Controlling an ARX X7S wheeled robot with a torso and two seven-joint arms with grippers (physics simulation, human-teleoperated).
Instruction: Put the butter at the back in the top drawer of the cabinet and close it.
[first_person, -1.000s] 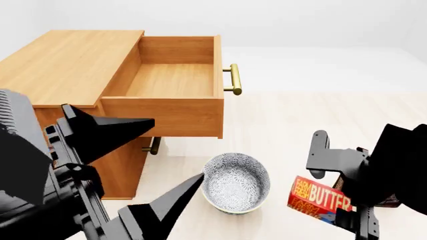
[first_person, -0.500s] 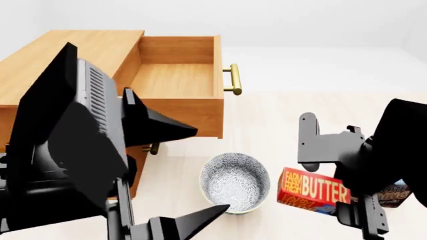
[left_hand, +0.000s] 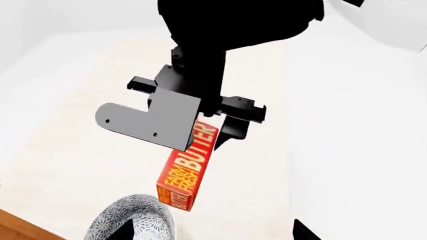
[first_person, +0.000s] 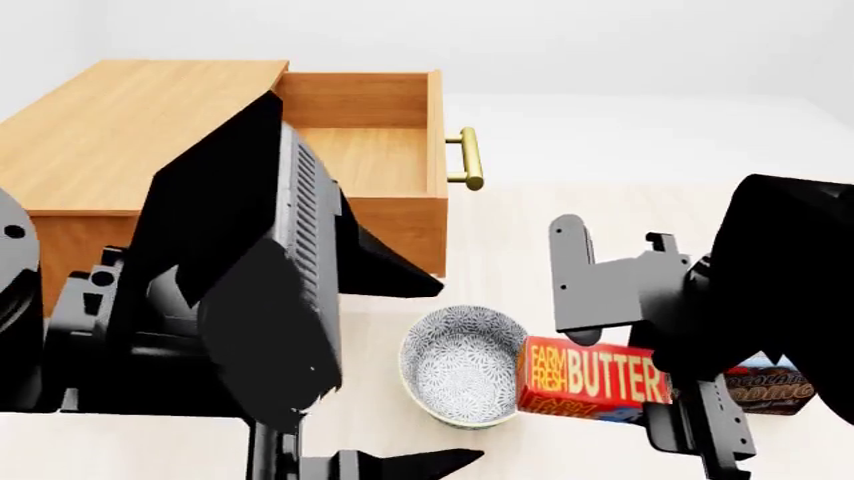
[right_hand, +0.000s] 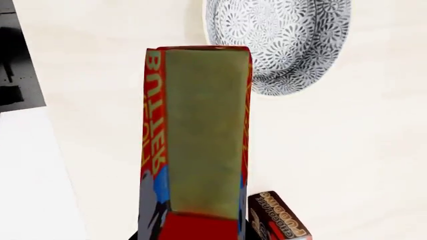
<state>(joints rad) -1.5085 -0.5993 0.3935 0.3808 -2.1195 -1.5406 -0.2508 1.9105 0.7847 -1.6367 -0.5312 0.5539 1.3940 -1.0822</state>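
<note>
Fingers (first_person: 603, 290) of the right arm clamp the butter (first_person: 591, 378), holding it lifted above the floor with its lettered face toward the head camera. Beside it at 9 o'clock sits a patterned bowl (first_person: 463, 365); at 3 o'clock a brown pudding box (first_person: 774, 388) peeks out. From the butter, at 11 o'clock, the top drawer (first_person: 358, 160) stands pulled out of the cabinet (first_person: 127, 130). Left fingers (first_person: 387, 275) spread wide apart, holding nothing.
</note>
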